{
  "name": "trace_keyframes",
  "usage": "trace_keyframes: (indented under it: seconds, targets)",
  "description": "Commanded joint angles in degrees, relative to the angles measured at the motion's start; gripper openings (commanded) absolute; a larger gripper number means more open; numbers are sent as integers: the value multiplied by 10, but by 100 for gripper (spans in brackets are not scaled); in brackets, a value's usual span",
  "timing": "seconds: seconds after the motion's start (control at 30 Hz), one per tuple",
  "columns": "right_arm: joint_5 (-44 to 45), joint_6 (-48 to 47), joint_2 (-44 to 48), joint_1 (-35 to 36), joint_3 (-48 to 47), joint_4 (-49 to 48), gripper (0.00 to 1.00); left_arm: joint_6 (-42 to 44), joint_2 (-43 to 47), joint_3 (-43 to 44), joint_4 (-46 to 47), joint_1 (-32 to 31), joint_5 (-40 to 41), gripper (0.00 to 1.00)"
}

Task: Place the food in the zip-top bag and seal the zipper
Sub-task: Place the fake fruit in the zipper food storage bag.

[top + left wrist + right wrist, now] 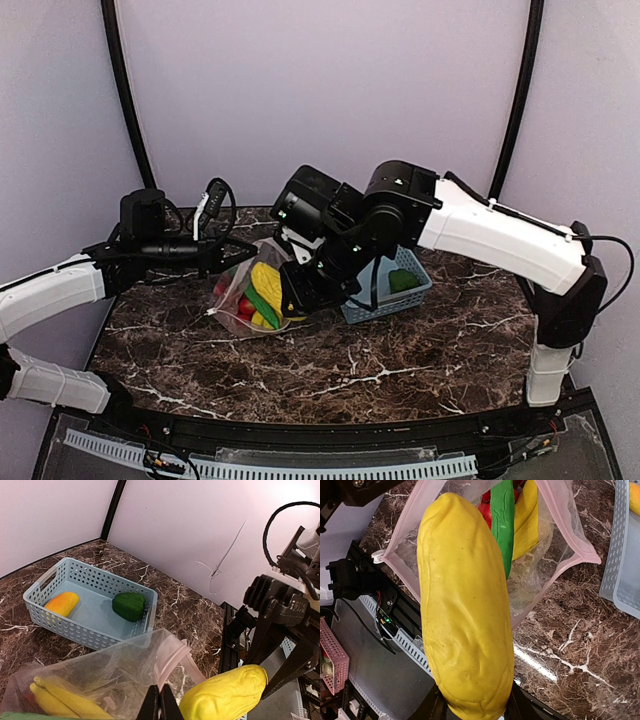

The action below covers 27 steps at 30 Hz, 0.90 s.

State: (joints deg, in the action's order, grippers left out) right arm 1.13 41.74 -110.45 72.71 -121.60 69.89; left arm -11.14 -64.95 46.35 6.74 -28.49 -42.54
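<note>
Your right hand (297,292) is clenched on one end of a long, bumpy yellow toy piece (465,615). The piece juts out ahead of the fingers and hangs over the open mouth of the zip-top bag (540,580). Just past its far tip, inside the bag, lie a green vegetable (502,525), a yellow banana (527,520) and a glimpse of red fruit (485,505). The pinkish zipper (585,550) gapes wide on both sides of the yellow piece. Your left hand (160,705) is pinched tight on the bag's rim at the zipper strip and holds that edge up off the tabletop (350,370). The yellow piece hangs just to that hand's right. Farther ahead of your left hand, a light-blue basket (90,630) sits on the tabletop. It holds a green piece (128,605) and an orange piece (62,603), set apart from each other.
</note>
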Motion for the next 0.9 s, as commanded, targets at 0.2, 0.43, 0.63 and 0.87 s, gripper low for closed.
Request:
trace_keyframes:
  seconds: [0.2,0.43,0.63,0.87]
  targets:
    - [8,55,-31,-22,-13,3,34,-6,3,-5,14,2,-11,1]
    - [-4,78,-55,-35,-33,-45,36,1,8,-6,9,2,-3,1]
    - [15,100,-69,-50,-46,-73,37,-4,2,-4,12,2,-11,1]
    - [36,96,-96,-58,-53,-84,39,-3,4,-5,13,2,-10,1]
